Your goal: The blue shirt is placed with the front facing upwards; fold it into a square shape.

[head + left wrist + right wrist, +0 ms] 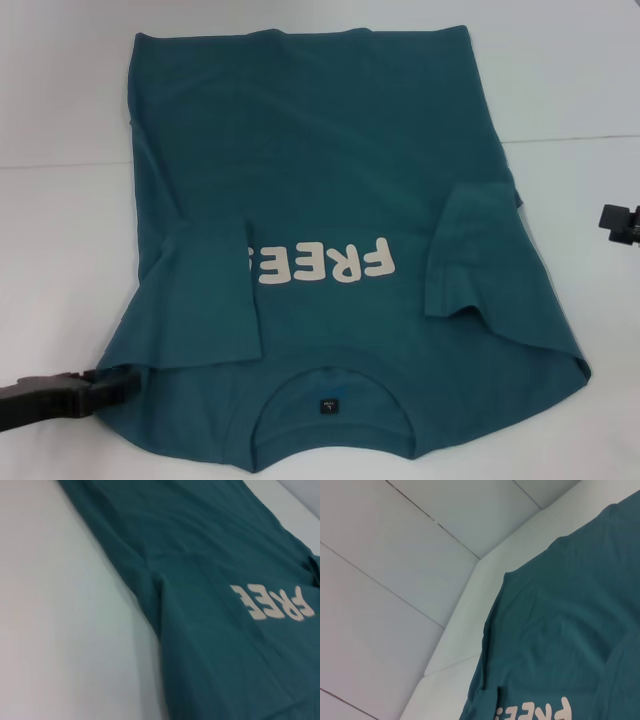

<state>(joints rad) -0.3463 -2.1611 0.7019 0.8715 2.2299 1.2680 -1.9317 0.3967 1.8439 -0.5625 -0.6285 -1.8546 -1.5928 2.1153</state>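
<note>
The blue shirt (340,160) lies front-up on the white table (60,240), both short sleeves folded in over the chest, the left one covering the end of the cream "FREE" lettering (325,262). Its round collar holds a small dark neck label (327,405), unreadable. The left gripper (95,390) touches the shirt's near left corner and the right gripper (615,220) sits off its right edge; I cannot tell either's jaws.

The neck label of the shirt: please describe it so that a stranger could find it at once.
On the white table lies the blue shirt, collar toward the robot. Inside the round collar, below the cream lettering, sits the neck label: a small dark square, the shirt's only dark patch.
</note>
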